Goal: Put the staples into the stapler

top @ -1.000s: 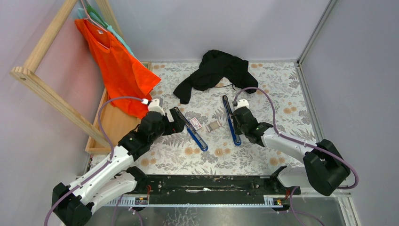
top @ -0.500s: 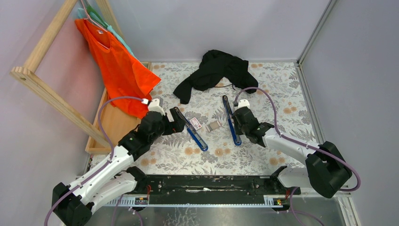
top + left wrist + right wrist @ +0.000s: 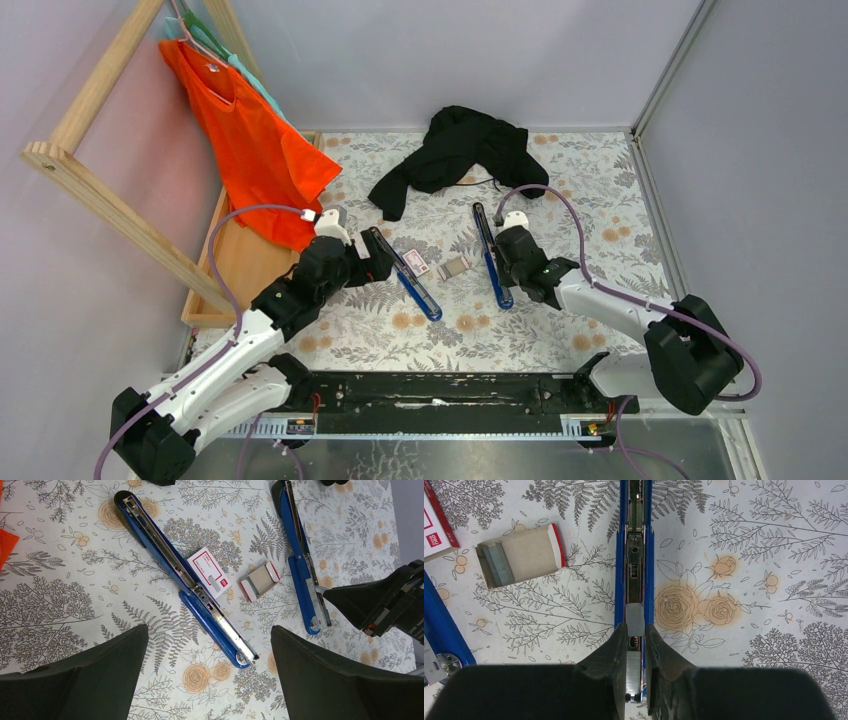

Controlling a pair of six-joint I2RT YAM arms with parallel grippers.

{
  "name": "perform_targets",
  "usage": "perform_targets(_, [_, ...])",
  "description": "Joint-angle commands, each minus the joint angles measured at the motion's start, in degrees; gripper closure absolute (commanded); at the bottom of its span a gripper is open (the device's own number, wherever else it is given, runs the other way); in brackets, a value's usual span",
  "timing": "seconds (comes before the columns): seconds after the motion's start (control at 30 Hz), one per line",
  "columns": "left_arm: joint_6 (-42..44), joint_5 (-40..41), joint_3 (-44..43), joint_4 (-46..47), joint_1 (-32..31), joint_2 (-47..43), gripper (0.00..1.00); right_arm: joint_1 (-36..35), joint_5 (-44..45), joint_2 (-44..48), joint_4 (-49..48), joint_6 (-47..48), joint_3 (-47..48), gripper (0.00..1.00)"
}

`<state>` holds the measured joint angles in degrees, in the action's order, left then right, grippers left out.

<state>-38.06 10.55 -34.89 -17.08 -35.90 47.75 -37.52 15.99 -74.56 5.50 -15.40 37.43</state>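
First, left claw (image 3: 209, 629): stood wide open, gripped nothing, hovered above the left stapler.
Left stapler (image 3: 200, 597): blue, lay folded out flat and slanted on the cloth, metal channel facing up.
Box (image 3: 209, 575): white and red, lay flat right against the left stapler's right side.
Tray (image 3: 259, 580): grey card with red-edged ends, lay between the two staplers, near the box but apart from it.
Staples (image 3: 499, 565): sat as a small grey block at one end of the tray.
Right stapler (image 3: 634, 540): blue, also lay folded out flat, channel up, just right of the tray.
Right claw (image 3: 635, 626): fingers drawn nearly together, pinched on a strip, poised straight over the right stapler's channel at its near end.
Strip (image 3: 635, 615): narrow and silver, poked out past the fingertips, lined up along the channel; could not be told whether seated in the channel or just above it.
Cloth (image 3: 560, 330): floral, covered the table.
Garment (image 3: 455, 150): black, lay crumpled near the far edge.
Shirt (image 3: 250, 140): orange, hung from the wooden frame (image 3: 100, 180) on the left.
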Motion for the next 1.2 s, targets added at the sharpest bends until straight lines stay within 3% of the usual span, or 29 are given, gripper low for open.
perform_targets(0.0, [-0.34, 0.64, 0.57, 3.68, -0.02, 0.17, 0.00, -0.44, 1.19, -1.04, 0.71, -0.04, 2.81, 0.84])
perform_targets(0.37, [-0.34, 0.23, 0.62, 3.84, 0.04, 0.35, 0.00, -0.44, 0.97, -1.62, 1.91, -0.14, 3.53, 0.77])
perform_targets(0.7, [-0.43, -0.23, 0.62, 4.07, 0.00, 0.48, 0.00, -0.44, 0.11, -1.28, 2.14, -0.26, 3.69, 0.62])
perform_targets(0.83, [-0.52, -0.50, 0.75, 4.15, 0.02, 0.49, 0.00, -0.45, 0.01, -0.32, 2.27, -0.04, 4.04, 0.60])
perform_targets(1.03, [-1.23, -1.48, 0.79, 5.07, -0.01, 1.83, 0.00, -1.12, -7.03, 0.77, 1.39, 2.96, 5.36, 0.51])
perform_targets(1.17, [-2.75, -0.95, 0.92, 5.47, 0.04, 3.21, 0.00, -5.24, -10.97, 1.09, -3.39, 5.04, 4.13, 0.43])
